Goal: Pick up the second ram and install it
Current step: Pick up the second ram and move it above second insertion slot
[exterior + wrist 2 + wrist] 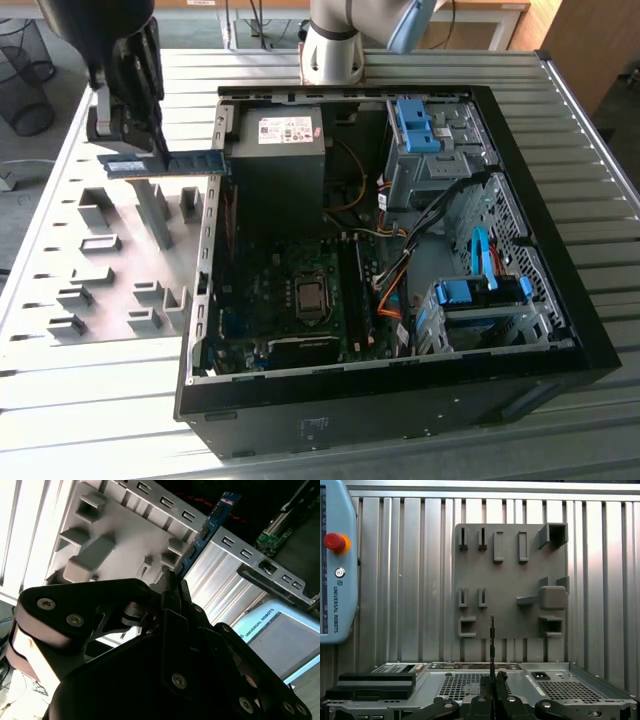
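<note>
The end effector (159,150) hangs with its fingers pointing down over the exterior view's upper left, above the strip between the grey holder plate (120,215) and the open case (598,352). Its dark body rises out of the frame, well apart from the arm's base (333,45) bolted at the far edge of the bench (100,400). The fingers are pinched tight on the ram (195,162), gripping it near the middle of its length. The stick is held level and clear of the plate, with one end reaching to the case's left wall and the other out over the plate's far edge. In the second wrist view the blue board runs straight out from between the closed fingertips, a row of dark chips along its face. In the first wrist view it appears edge-on as a thin upright line in front of the plate. The motherboard (290,290) lies flat in the case, below and to the exterior view's right of the stick.
</note>
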Robot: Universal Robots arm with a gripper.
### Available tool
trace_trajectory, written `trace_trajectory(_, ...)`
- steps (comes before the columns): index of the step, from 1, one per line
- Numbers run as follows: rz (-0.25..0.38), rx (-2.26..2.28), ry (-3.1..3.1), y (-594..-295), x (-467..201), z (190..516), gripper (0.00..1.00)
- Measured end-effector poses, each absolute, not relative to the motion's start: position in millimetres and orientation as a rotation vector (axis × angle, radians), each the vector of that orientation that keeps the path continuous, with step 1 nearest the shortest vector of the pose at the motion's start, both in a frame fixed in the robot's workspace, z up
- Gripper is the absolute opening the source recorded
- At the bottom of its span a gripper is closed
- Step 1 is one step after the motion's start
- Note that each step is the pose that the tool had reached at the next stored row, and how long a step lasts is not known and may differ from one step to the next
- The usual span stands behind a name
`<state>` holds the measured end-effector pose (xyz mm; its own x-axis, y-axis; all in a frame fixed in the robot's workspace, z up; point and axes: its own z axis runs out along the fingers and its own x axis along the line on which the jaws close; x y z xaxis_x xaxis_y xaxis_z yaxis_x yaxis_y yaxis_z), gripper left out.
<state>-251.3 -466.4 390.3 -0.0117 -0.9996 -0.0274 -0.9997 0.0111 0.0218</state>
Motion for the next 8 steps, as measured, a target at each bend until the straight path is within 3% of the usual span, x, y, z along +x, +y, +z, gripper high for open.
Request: trace_trajectory(8,0.055,-2.206,2.231,-466,-222,390,0.14)
